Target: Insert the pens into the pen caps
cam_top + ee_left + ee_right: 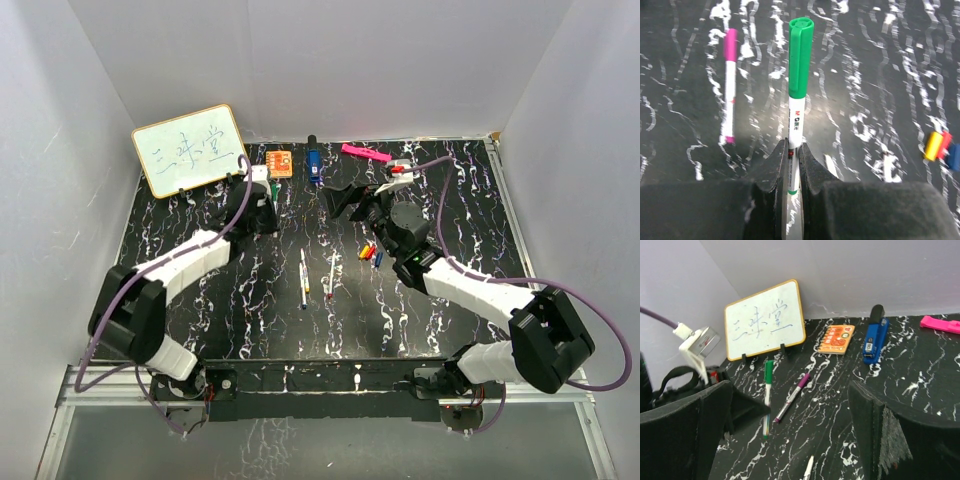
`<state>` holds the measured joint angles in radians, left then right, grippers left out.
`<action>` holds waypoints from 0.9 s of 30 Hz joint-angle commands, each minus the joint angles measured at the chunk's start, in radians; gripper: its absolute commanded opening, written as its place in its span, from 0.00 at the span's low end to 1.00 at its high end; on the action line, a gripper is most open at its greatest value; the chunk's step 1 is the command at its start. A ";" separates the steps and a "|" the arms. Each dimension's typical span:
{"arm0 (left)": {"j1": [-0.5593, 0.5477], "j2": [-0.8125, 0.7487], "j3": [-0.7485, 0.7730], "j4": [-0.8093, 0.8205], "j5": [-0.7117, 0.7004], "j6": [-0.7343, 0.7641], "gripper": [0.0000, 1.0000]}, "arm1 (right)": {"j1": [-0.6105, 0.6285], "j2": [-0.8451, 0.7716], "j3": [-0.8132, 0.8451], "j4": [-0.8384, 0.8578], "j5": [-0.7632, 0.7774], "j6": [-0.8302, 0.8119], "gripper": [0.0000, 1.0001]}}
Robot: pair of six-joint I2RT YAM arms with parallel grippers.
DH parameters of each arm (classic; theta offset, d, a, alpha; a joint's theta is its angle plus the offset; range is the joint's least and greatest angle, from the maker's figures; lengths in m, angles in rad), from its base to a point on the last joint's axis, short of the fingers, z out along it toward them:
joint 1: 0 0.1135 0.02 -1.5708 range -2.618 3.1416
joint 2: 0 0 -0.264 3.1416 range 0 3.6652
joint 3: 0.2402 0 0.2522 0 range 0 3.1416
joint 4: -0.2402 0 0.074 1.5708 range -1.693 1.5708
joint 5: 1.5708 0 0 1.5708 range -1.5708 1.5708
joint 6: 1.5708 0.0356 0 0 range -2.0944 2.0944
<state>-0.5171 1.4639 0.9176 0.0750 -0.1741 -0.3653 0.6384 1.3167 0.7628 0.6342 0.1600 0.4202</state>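
Observation:
My left gripper [793, 156] is shut on a white pen with a green cap [800, 55], gripping its barrel, the capped end pointing away over the table. A second pen with a purple cap [729, 85] lies on the table to its left. From the right wrist, the green pen [768, 385] and purple pen [792, 396] show side by side. My right gripper [790, 440] stands wide open with nothing between its fingers [875, 435]. Three uncapped pens [303, 278] [330, 277] lie mid-table. Loose pen caps [370, 254] lie near the right arm, yellow [932, 145], red [944, 142] and blue [954, 156].
A small whiteboard [190, 148] leans at the back left. Along the back edge sit an orange booklet [279, 162], a blue stapler [313, 162] and a flat pink bar [365, 153]. White walls close in the black marbled table [200, 330].

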 commanded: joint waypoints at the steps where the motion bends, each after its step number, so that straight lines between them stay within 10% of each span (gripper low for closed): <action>1: 0.055 0.109 0.121 -0.107 0.016 0.071 0.00 | -0.006 -0.027 0.024 -0.053 0.093 -0.026 0.98; 27: 0.124 0.574 0.493 -0.318 -0.040 0.179 0.03 | -0.006 -0.059 -0.053 -0.102 0.141 -0.045 0.98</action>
<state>-0.3965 2.0159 1.3659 -0.1699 -0.1768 -0.2016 0.6384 1.2861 0.7216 0.5182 0.2745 0.3927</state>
